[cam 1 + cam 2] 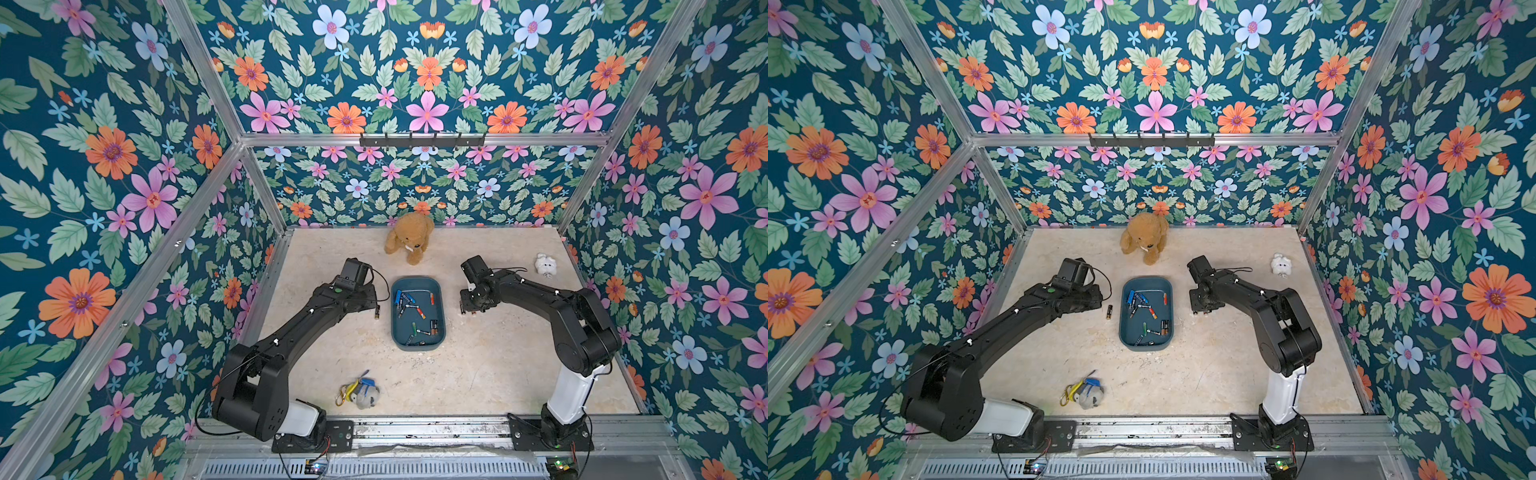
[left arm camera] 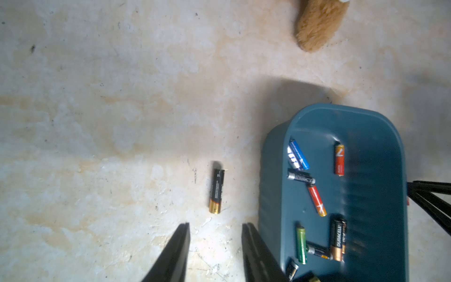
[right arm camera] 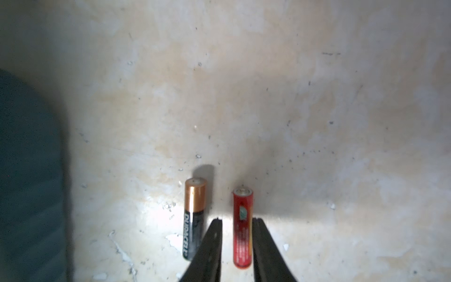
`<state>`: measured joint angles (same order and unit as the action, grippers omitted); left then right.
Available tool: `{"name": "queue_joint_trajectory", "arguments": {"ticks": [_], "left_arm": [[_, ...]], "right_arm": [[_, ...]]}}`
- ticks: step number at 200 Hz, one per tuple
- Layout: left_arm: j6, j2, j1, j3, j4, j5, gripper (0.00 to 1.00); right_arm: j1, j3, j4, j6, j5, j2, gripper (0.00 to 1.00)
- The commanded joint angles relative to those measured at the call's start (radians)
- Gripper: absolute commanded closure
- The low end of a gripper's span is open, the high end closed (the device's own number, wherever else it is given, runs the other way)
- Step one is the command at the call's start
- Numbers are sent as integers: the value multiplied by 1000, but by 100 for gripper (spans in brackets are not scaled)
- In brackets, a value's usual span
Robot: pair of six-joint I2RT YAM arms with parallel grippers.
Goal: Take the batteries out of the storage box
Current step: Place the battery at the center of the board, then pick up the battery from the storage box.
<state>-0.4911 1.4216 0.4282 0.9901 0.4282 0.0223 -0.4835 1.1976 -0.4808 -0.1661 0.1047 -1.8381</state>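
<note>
Most batteries (image 1: 409,309): loose in the storage box (image 1: 394,328), centre of the table (image 1: 478,365).
One black cell (image 2: 216,190): on the table, between box and left edge.
Left gripper (image 2: 216,224): parted, empty — near that cell.
Right gripper (image 3: 238,219): barely parted astride a red cell (image 3: 242,227) — copper-topped cell (image 3: 194,214) alongside, right of box.

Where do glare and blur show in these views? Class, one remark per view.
Right wrist view: glare whitens the table beside the Duracell battery, and the storage box is a soft blur. Left wrist view: the gripper fingers are blurred, but the black battery beyond them is crisp. Both top views: evenly lit, sharp.
</note>
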Motion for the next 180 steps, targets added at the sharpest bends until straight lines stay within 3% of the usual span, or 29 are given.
{"name": "queue_joint_trajectory", "arguments": {"ticks": [1,102,180], "left_arm": [[-1,-8,17,26,23,-23,58],[-97,142,263,180,74,-60,57],[-138,269,323,195,61,-38,54]], "right_arm": [[1,7,-21,2,15,16,71],[14,48,-74,-9,16,78,67],[39,0,-46,-12,6,86,65]]}}
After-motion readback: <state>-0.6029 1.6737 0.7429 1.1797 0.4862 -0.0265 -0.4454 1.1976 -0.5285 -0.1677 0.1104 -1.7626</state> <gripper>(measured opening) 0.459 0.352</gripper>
